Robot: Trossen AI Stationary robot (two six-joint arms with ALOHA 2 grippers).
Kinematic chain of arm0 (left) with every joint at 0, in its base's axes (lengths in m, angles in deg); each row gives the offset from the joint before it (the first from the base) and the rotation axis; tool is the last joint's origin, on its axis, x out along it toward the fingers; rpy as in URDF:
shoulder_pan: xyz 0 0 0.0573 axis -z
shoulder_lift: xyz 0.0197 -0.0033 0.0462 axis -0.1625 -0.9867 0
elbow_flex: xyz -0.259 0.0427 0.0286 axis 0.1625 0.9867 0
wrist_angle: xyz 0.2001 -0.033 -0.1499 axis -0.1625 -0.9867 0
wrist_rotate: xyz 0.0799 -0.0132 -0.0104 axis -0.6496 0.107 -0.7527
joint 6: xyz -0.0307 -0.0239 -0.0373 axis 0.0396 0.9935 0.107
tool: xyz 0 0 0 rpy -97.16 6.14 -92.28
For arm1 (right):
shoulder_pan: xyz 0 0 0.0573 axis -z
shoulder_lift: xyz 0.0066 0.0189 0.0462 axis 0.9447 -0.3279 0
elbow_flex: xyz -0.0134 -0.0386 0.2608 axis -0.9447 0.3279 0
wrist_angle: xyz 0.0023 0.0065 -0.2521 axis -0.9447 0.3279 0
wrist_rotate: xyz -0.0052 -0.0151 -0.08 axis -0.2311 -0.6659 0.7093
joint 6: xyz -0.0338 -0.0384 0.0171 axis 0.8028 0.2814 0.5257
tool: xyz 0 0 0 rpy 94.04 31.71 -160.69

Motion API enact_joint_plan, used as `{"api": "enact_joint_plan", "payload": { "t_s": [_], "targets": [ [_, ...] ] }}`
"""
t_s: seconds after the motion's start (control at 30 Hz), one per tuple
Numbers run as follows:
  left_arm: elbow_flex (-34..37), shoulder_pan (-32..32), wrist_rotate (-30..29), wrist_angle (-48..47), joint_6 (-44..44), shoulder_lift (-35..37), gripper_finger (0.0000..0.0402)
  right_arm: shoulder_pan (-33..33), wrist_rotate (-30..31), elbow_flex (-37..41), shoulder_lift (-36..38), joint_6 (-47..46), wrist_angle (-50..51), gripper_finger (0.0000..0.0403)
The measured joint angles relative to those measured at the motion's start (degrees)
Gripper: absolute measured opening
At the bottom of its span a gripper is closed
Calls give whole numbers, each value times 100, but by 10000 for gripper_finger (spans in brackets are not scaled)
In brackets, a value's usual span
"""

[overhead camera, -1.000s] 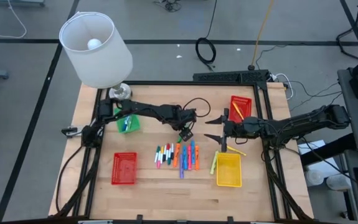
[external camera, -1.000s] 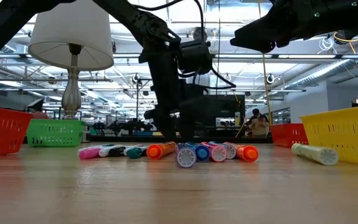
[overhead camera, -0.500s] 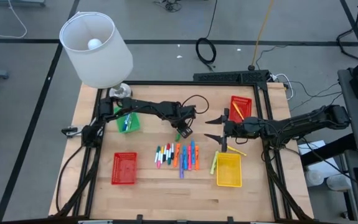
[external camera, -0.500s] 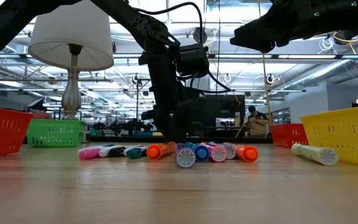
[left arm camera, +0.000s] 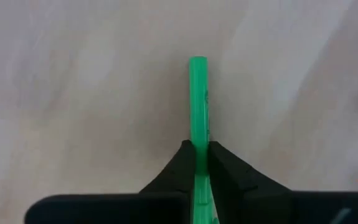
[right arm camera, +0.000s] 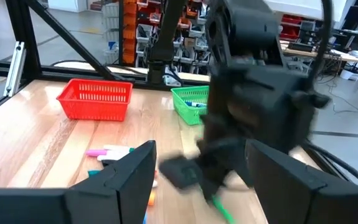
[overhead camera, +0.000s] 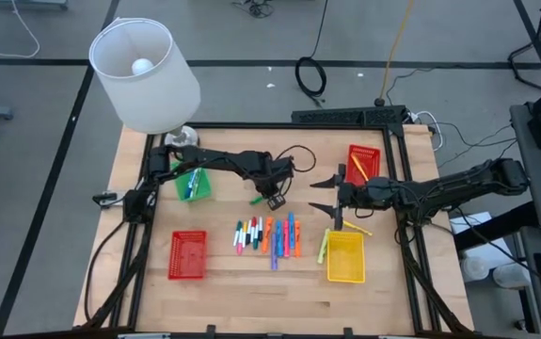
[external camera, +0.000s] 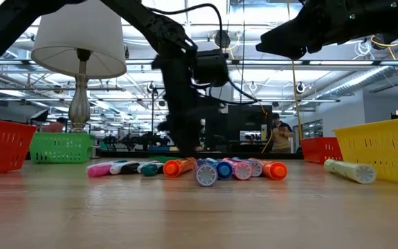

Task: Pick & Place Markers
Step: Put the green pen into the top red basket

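Whereas a second ago the left pincer [overhead camera: 268, 199] stood open just above the row of markers, it has now drawn back toward the green basket [overhead camera: 193, 184] and its jaws are clamped on a thin bright-green marker [left arm camera: 198, 106], which juts straight forward from between the dark fingers [left arm camera: 225, 177] over bare wood in the left wrist view; from above, the green tip [overhead camera: 256, 200] shows just left of the pincer. The left arm reaches across the light wooden counter [overhead camera: 251, 292] from its back left corner, elbow bent, pincer pointing down. The remaining markers [overhead camera: 268, 235] lie side by side at mid-counter, between a red mesh basket [overhead camera: 187, 254] and a yellow mesh basket [overhead camera: 345, 257]. The right pincer [overhead camera: 319, 195] hangs unmoved, jaws spread wide and holding nothing, above the yellow basket's far end.
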Motion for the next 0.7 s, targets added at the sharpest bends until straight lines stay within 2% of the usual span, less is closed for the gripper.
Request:
{"api": "enact_joint_plan", "payload": {
  "t_s": [0.07,0.13,0.27,0.43,0.57,0.7],
  "targets": [
    [53,17,-134,-318,-121,302,23,1,2,1,0,3,30,238],
    [3,40,-303,-164,-277,709,15,4,34,1,0,54,147,238],
    [-2,107,-681,-170,-592,1597,15,13,551,2,-2,287,325,238],
    [-17,338,-782,701,-980,2682,20,117,721,2,-128,160,105,238],
    [-24,571,-705,1621,-1324,3175,15,223,611,2,-584,120,-757,238],
    [-24,801,-374,2455,-1721,3401,15,275,133,9,-1182,673,-2317,238]
  ]
}}
